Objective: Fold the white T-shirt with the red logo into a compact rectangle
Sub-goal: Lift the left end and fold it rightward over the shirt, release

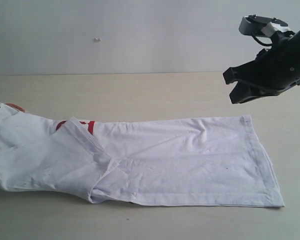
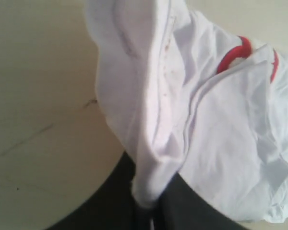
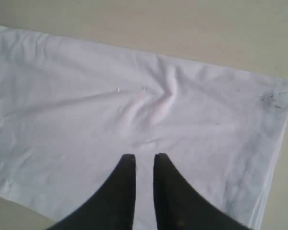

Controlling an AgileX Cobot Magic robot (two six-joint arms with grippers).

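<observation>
The shirt (image 1: 180,160) lies in a long strip on the table (image 1: 140,95). It is soft, light and floppy, so it sags and bunches. The left gripper (image 2: 145,213) pinches cloth at the shirt's left end. The right gripper (image 3: 144,163) hangs above the other end, a little open, holding nothing. The hem (image 1: 261,160) corners look best to grab.

There is one white T-shirt (image 1: 180,160), bearing one red logo (image 1: 89,125), on one table (image 1: 140,92). There are two grippers: one left gripper (image 2: 145,208) and one right gripper (image 3: 140,160). One orange patch (image 1: 15,106) shows, perhaps a neck tag.
</observation>
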